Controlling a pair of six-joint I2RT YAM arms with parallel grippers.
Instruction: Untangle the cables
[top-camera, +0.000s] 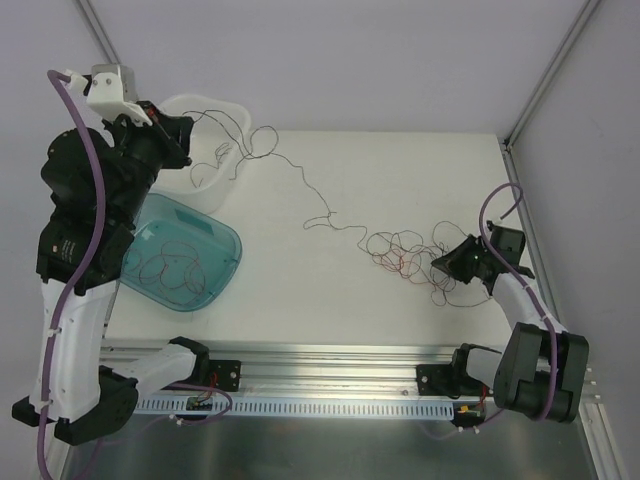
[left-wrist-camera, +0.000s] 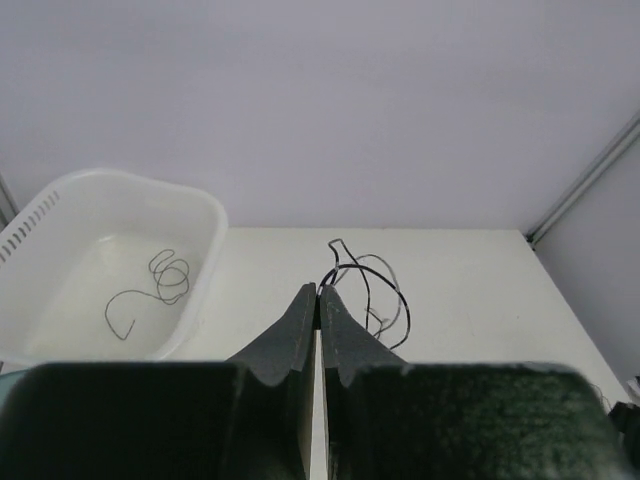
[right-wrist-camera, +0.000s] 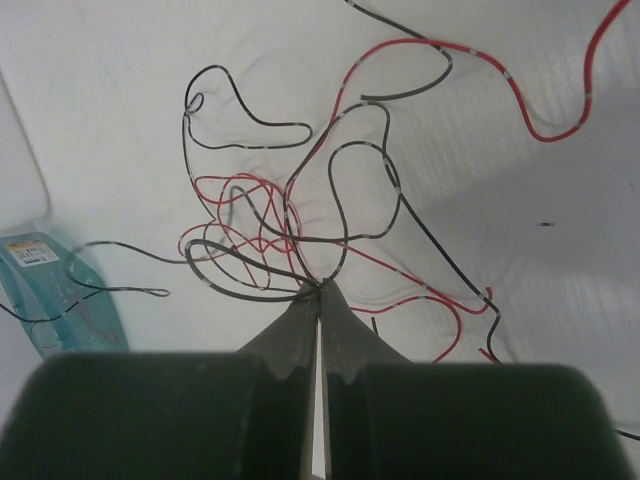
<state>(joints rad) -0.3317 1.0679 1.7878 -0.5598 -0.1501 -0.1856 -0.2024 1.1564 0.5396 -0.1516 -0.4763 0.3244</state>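
Observation:
The cables are thin red and dark wires. A knotted tangle (top-camera: 400, 250) of them lies on the white table at the right. My right gripper (top-camera: 445, 265) sits low at its right edge, shut on dark strands (right-wrist-camera: 300, 190) at its fingertips (right-wrist-camera: 320, 287). Red loops (right-wrist-camera: 240, 215) spread out ahead of it. One long dark strand (top-camera: 310, 187) runs left from the tangle up to my left gripper (top-camera: 188, 152), which is raised near the white basket. That gripper (left-wrist-camera: 319, 292) is shut on the dark strand (left-wrist-camera: 365, 280), which loops down beyond its tips.
A white basket (top-camera: 232, 108) stands at the back left, with one dark wire (left-wrist-camera: 160, 280) lying inside it. A teal tray (top-camera: 228, 245) in front of it holds several red and dark wires (top-camera: 170, 265). An aluminium rail (top-camera: 330, 360) runs along the near table edge.

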